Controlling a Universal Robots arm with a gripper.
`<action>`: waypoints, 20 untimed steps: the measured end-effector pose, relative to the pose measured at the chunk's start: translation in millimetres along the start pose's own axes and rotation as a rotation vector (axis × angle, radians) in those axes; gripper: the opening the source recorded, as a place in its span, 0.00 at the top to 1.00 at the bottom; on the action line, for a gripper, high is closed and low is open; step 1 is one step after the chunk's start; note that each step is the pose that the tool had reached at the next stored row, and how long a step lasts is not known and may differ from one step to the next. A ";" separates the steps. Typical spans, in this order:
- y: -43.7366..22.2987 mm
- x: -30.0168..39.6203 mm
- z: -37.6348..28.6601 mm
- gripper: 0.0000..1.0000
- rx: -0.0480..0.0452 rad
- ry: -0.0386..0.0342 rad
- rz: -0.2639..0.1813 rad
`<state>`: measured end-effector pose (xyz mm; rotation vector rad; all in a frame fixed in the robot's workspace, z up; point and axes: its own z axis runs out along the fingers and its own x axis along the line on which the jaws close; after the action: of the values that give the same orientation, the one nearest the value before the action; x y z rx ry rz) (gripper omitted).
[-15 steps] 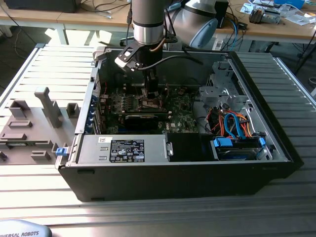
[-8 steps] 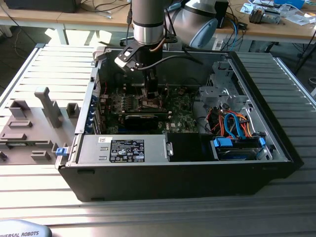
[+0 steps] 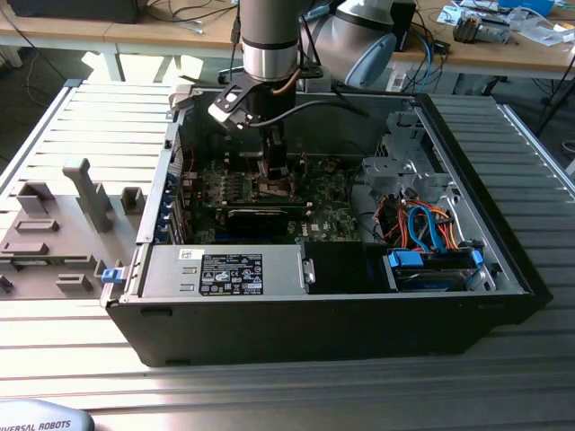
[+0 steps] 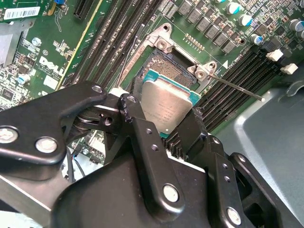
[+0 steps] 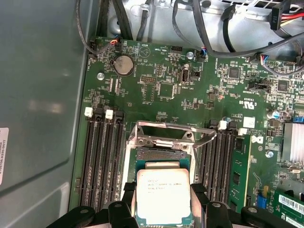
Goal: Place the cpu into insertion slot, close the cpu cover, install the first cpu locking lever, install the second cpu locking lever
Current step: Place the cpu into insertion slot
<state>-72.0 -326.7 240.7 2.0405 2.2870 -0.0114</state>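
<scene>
On the ribbed metal worktop [image 3: 90,117] lay an open black computer case [image 3: 314,314], and the arm [image 3: 269,45] hung down into it. The black tool [image 4: 164,114] clamped the cpu [image 5: 163,194] by two opposite edges. The chip was flat, silver-grey top upward, partly over the dark square insertion slot [image 5: 161,154]. The thin silvery cpu cover [image 5: 156,139] stood hinged open.

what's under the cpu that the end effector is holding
Beneath the flat square silver-grey cpu lies the dark square metal-rimmed insertion slot; one strip of it shows past the chip's edge. The chip covers the rest, so contact cannot be judged.
</scene>
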 end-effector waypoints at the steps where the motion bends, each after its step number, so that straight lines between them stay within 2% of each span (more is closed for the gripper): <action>1: 0.0 0.0 0.0 0.46 0.0001 -0.0001 0.001; 20: 0.0 0.0 0.1 0.46 0.0014 -0.0011 0.024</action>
<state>-72.0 -326.7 240.6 2.0680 2.2622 -0.0127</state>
